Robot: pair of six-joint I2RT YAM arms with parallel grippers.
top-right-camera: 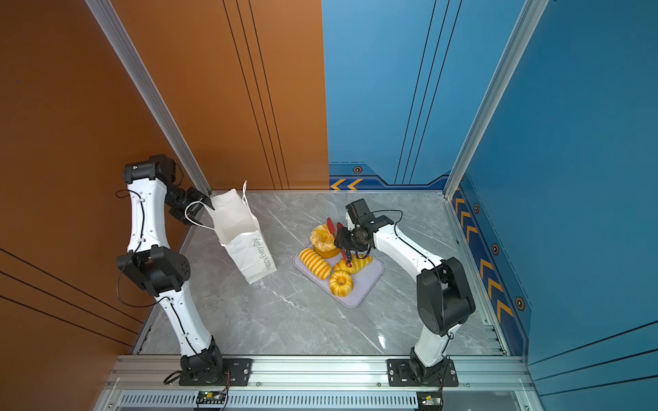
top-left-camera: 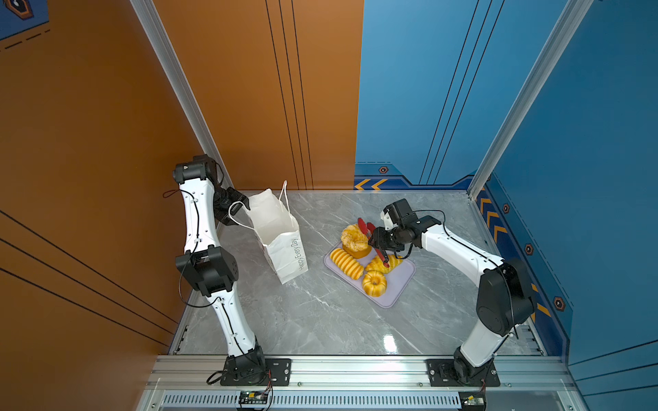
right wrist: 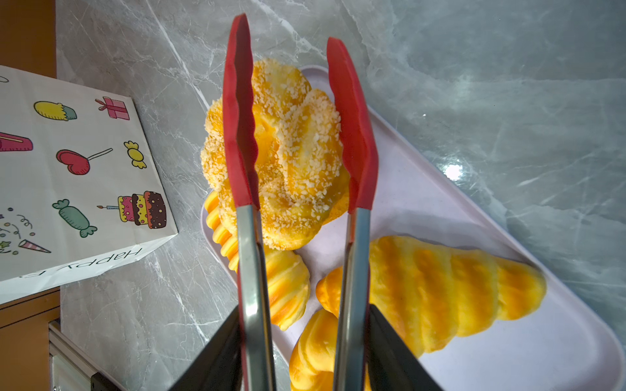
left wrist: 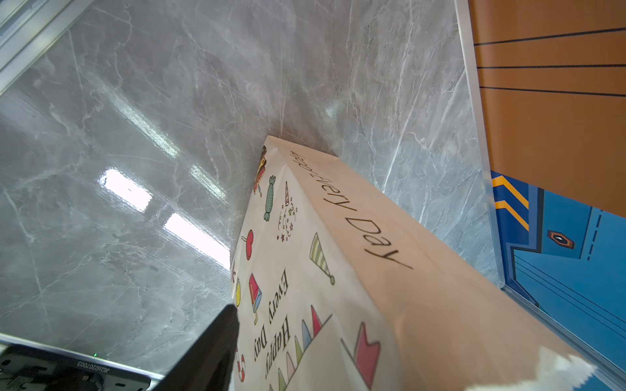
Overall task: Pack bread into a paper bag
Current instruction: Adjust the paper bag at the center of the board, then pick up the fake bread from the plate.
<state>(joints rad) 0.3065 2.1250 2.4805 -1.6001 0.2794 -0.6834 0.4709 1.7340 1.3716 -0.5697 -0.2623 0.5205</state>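
**Right gripper clamped on tongs over the tray; left gripper slack at the bag**

From my remote seat, the nearest thing on the grey marble surface is the lilac tray. It lies askew, right of centre, with all four pastries on it. The small fluted ring cake sits at its near corner. Behind that, the ridged long loaf lies along the tray's left edge and the croissant along its right. The tall sesame-topped ring bun stands at the far end.

The fingers of the right gripper are closed on the tongs' two metal arms. In the right wrist view the red tips stand apart, one on each side of the sesame bun; I cannot tell whether they touch it. The tongs' hinge end hangs over the croissant.

Left of the tray, with bare marble between, the white paper bag stands upright with its mouth open and "Happy Every Day" printed on its side. Farthest back, at the bag's left rim, the jaws of the left gripper look spread, and I see nothing pinched between them. A cord handle curls beside them.
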